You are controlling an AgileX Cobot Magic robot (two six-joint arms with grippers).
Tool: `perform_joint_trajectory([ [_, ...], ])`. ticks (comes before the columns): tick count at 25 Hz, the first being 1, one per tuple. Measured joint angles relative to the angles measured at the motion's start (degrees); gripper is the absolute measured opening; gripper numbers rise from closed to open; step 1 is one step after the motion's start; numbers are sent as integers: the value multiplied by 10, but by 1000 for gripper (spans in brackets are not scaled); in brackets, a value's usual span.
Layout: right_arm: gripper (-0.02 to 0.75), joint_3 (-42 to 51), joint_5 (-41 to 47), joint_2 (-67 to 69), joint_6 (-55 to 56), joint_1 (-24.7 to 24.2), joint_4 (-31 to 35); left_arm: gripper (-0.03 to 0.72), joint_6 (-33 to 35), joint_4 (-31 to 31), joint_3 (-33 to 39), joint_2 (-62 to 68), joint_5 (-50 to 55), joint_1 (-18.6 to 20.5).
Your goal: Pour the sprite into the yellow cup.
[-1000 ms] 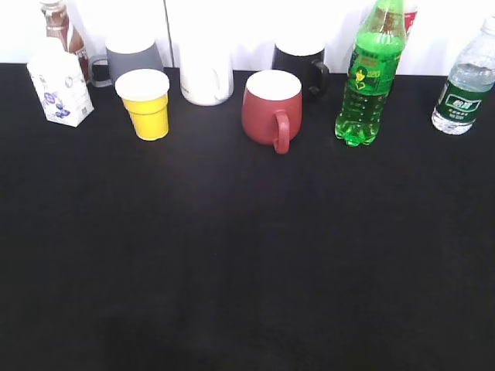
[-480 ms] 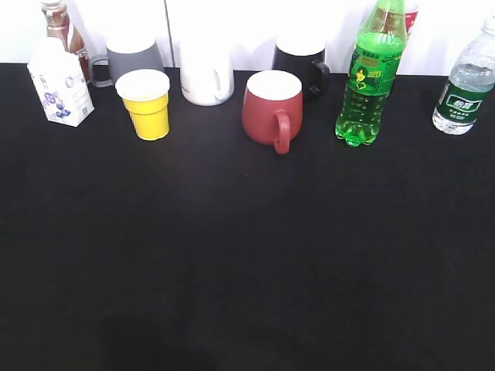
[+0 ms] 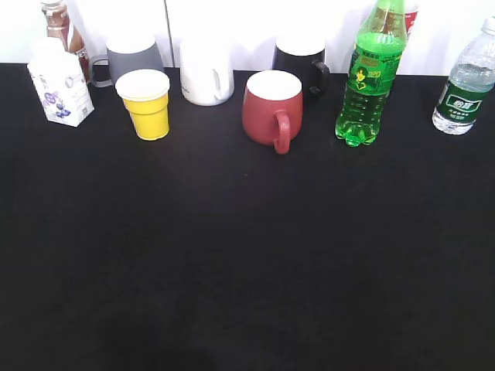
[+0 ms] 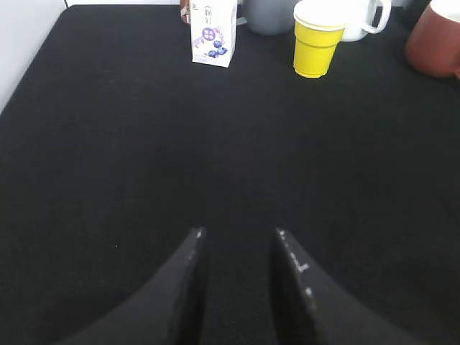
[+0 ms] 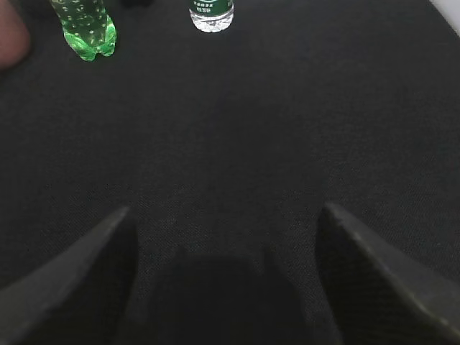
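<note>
Here, the green soda bottle (image 3: 370, 73) stands upright on the black table (image 3: 247, 255), toward the far right of the back row, between the red mug (image 3: 271, 108) and the clear water bottle (image 3: 465, 81). The yellow cup (image 3: 145, 103) stands upright at the left of the row, just ahead of a grey mug (image 3: 131, 58) and beside a small white carton (image 3: 59, 83). A white mug (image 3: 206, 71) and a black mug (image 3: 302, 62) sit behind, near the wall.

Neither arm shows in the exterior view. Left gripper (image 4: 238, 236): fingers set close, a narrow gap, nothing between them, well above bare table. The yellow cup lies well ahead of it and a little right, far from contact.

Right gripper (image 5: 226, 215): fingers spread wide, nothing held, above bare table. The soda bottle's lobed base sits well ahead, at the far upper left of the right wrist view, with the water bottle's base just right of it. Both well apart from the fingers.
</note>
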Motion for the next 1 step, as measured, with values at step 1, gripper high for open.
perform_joint_trajectory([
  [1,586,0,0,0,0,0,0,228,0,0,0,0,0,0],
])
